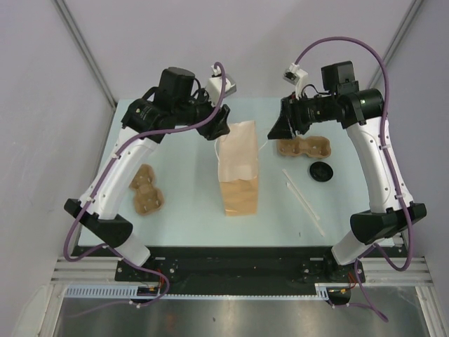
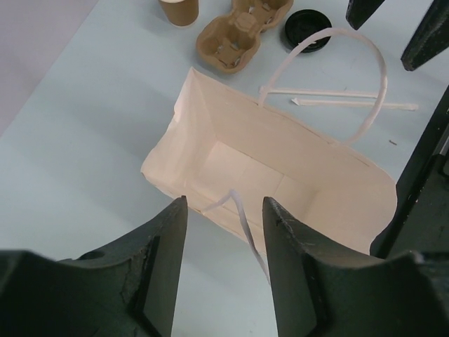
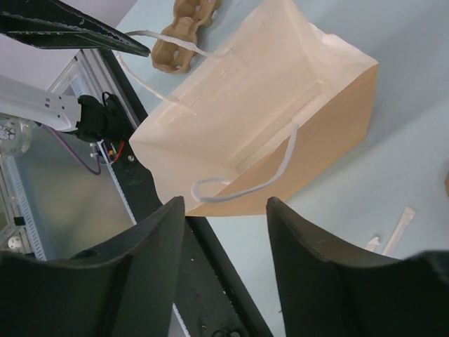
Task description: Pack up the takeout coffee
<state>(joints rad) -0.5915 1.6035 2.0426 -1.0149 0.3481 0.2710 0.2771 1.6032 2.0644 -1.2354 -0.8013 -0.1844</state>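
Note:
A tall brown paper bag (image 1: 238, 168) stands mid-table with its mouth open; the left wrist view shows it is empty inside (image 2: 280, 175). My left gripper (image 2: 224, 207) is open at the bag's left rim, and the near white handle (image 2: 245, 228) runs between its jaws. My right gripper (image 3: 224, 210) is open at the bag's right rim, above the other handle (image 3: 280, 168). One kraft paper cup (image 2: 179, 10) without a lid stands beyond the bag. A black lid (image 1: 323, 171) lies on the table, also in the left wrist view (image 2: 306, 29). The second cup is out of view.
A cardboard cup carrier (image 1: 303, 147) lies right of the bag, next to the lid. Another carrier (image 1: 147, 191) lies at the left. Two wrapped straws (image 1: 303, 200) lie at the right front. The right gripper's fingers (image 2: 428, 35) show in the left wrist view.

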